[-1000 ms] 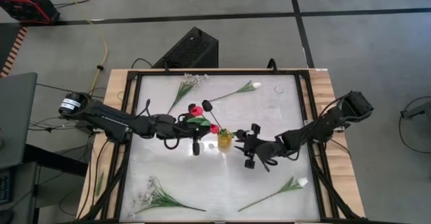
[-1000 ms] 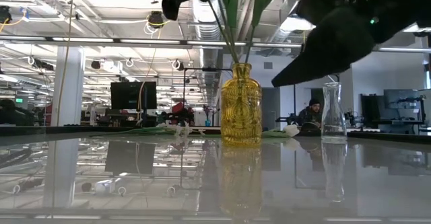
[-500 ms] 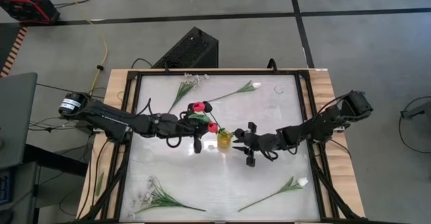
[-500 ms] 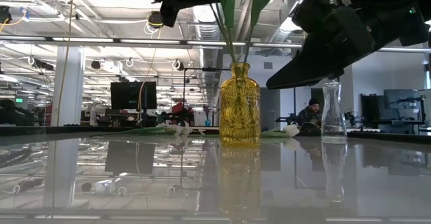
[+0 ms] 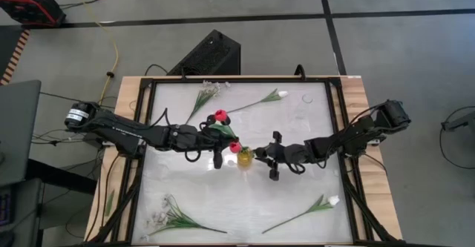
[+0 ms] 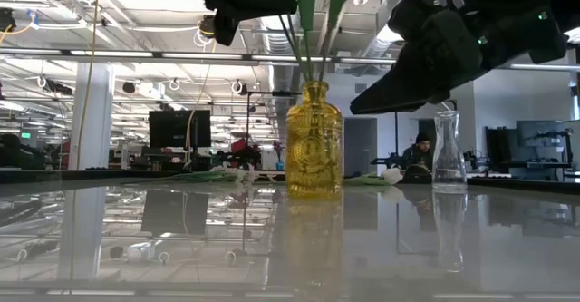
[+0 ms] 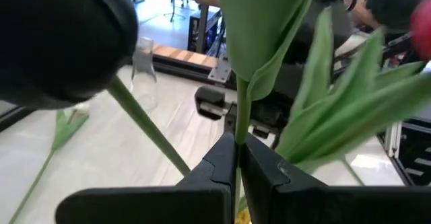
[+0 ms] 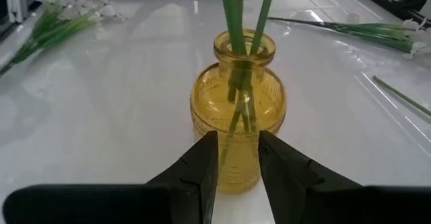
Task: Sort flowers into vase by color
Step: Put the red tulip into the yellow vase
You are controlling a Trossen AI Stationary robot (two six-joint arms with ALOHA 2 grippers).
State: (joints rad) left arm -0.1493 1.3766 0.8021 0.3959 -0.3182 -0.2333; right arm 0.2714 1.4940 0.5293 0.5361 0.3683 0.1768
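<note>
A ribbed amber glass vase (image 8: 237, 116) stands near the middle of the white tabletop (image 5: 223, 195), holding several green stems. The left gripper (image 7: 238, 158) is clamped together on the thin green stem of a red tulip (image 5: 220, 117) above the vase mouth. The right gripper (image 8: 237, 158) is partly open beside the vase's body (both fingers on the same side). White tulips (image 5: 330, 200) and sprays of tiny white blossoms (image 5: 162, 216) lie near the tabletop's corners; a clear glass carafe (image 6: 449, 150) stands by the far right corner.

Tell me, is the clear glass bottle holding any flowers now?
No. In the low view the clear glass bottle stands empty, while the green stems go into the yellow vase.
</note>
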